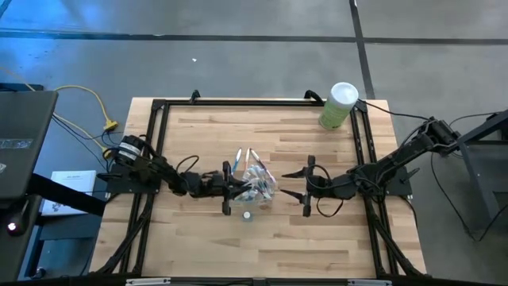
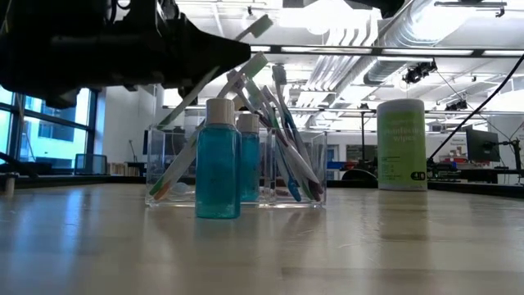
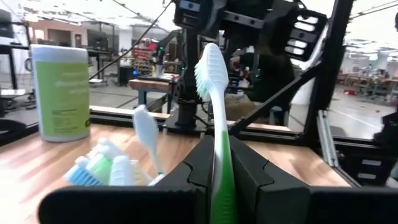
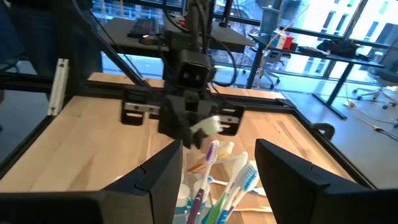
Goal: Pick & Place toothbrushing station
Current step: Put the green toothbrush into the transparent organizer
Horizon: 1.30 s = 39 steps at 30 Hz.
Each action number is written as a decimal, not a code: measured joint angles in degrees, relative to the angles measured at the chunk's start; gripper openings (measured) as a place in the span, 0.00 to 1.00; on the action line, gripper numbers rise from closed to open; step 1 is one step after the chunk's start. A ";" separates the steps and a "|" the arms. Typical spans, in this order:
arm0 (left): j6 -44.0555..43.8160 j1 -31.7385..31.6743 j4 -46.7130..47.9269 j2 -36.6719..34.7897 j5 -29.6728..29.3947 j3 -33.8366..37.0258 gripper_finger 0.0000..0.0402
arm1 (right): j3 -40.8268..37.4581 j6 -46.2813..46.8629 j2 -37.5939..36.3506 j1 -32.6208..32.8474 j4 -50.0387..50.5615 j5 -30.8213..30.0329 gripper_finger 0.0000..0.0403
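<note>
- One brush in hand right now: the left gripper (image 3: 221, 186) is pinched tight on a green-and-white toothbrush (image 3: 214, 106), bristle head sticking up, and it sits right at the clear holder (image 1: 258, 188) near the middle of the table (image 1: 317, 238).
- That holder already has a bunch of pastel brushes (image 2: 282, 139) fanned out in it, plus two little blue white-capped bottles (image 2: 219, 160) on the camera side of it in the low view. I can't tell if they're inside it or just in front.
- My guess is the step is dropping this brush in. I'd aim the handle end at a gap between the other brushes so it doesn't snag, and only let go once it's well inside the walls.
- Go slow, since the holder looks light and a nudge could slide or tip it.
- Meanwhile the right gripper (image 4: 217, 171) waits just beside the holder with its fingers spread and nothing in them. Could steady the holder if needed.
- Off in the far corner, the green canister (image 1: 339, 106) is well out of the way.
</note>
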<state>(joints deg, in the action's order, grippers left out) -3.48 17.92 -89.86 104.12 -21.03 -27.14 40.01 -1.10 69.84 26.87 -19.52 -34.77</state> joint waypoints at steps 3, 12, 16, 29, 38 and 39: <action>-0.04 -0.01 0.04 0.81 -0.16 0.05 0.07 | 0.00 0.02 0.00 0.00 -0.37 0.27 0.48; -3.03 -1.69 -0.01 1.45 -0.08 -0.01 0.07 | 0.00 1.11 0.00 0.00 -0.48 0.57 0.48; -3.90 -1.01 0.01 2.70 -0.07 0.03 0.07 | 0.00 1.05 0.00 0.00 -0.42 0.55 0.48; -2.39 1.81 2.35 3.50 -1.62 0.09 0.07 | 0.00 -0.61 0.02 0.00 -0.22 0.51 0.48; -2.32 1.79 6.58 3.46 -3.59 0.18 0.07 | 0.00 -0.88 0.00 -0.04 -0.25 0.40 0.48; -2.33 2.01 6.72 3.40 -5.44 0.18 0.07 | 0.00 -1.00 0.00 -0.04 -0.24 0.40 0.48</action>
<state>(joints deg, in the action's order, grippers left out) -5.81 19.93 -83.13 107.51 -26.47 -26.96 40.01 -2.10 69.84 26.83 -19.77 -34.37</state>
